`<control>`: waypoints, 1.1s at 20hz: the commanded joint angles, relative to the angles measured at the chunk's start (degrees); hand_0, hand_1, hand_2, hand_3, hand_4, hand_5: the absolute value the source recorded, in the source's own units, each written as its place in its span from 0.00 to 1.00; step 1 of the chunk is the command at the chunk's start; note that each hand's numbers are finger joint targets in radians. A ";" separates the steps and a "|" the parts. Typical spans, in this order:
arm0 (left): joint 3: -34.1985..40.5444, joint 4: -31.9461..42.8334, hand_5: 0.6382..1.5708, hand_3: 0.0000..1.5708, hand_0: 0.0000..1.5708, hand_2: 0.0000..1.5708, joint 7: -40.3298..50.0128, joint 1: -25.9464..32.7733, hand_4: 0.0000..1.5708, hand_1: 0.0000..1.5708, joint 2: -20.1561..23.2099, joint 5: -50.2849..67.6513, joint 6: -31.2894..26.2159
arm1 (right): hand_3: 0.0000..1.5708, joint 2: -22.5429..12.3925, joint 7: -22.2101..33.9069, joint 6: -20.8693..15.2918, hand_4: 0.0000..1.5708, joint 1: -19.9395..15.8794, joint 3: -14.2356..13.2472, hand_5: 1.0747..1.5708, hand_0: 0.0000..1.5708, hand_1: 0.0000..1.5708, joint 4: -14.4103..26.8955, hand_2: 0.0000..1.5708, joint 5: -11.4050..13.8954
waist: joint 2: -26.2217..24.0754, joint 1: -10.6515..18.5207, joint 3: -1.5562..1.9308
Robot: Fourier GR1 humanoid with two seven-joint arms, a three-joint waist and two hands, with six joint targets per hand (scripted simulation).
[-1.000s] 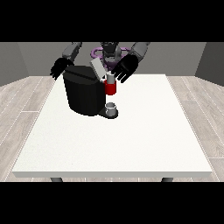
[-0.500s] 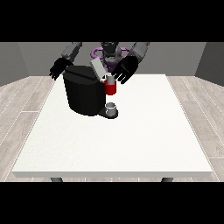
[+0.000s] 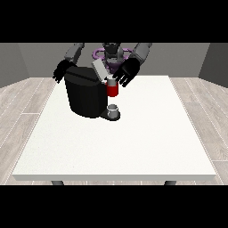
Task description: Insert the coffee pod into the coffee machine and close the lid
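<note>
From my station I see the white table [image 3: 116, 147] filling the near half of the view, its front edge closest to me and two dark legs just showing beneath it. Further in, towards the far left part of the tabletop, stands the black coffee machine [image 3: 87, 95], a squat dark body with a small base jutting out on its right side. On that base sits a small grey thing [image 3: 114, 110], cup-like in shape; I cannot tell whether it is the coffee pod, so I will not call it that. Directly above it, at the machine's head, I see a red thing at the machine [image 3: 112, 90]. A pale grey lid [image 3: 99, 70] stands tilted up from the top of the machine, slanting back towards the robot. The hand at the view's right [image 3: 125, 73] hovers just above and to the right of the red thing, with the lid to its left; its fingers are spread and fairly straight, pointing down towards the table, grasping nothing that I can see. The grey thing lies below that hand, well under its fingertips and apart from them. The hand at the view's left [image 3: 60, 71] sits behind the machine's far left corner, partly hidden by the black body; what shows of its fingers looks relaxed and splayed, with nothing held. I can read no brand, label or writing on the machine or anywhere else. Beyond both hands the robot's torso [image 3: 113, 55] rises at the table's far edge, grey with a purple ring about it.
</note>
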 commanded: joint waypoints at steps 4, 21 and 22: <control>0.73 0.75 1.00 0.65 0.72 0.74 -0.20 -2.09 0.28 0.72 2.54 -0.47 -1.08 | 0.00 -2.30 0.56 2.03 0.24 -2.01 -2.11 1.00 0.00 0.00 -0.38 0.00 -1.97 | 2.21 -1.44 -0.04; -2.30 2.01 1.00 0.07 0.00 0.24 -5.62 1.09 0.00 0.00 3.36 -4.28 -1.70 | 0.00 0.22 2.77 -1.67 0.26 -0.77 1.20 1.00 0.00 0.00 -3.64 0.00 1.25 | 1.44 -1.42 -0.07; -2.91 0.59 1.00 0.00 0.00 0.00 -4.61 -0.37 0.00 0.00 2.85 -4.24 -3.86 | 0.00 -0.25 0.49 -1.39 0.27 -1.39 -1.02 1.00 0.00 0.00 -0.14 0.00 0.14 | 0.86 0.64 -0.04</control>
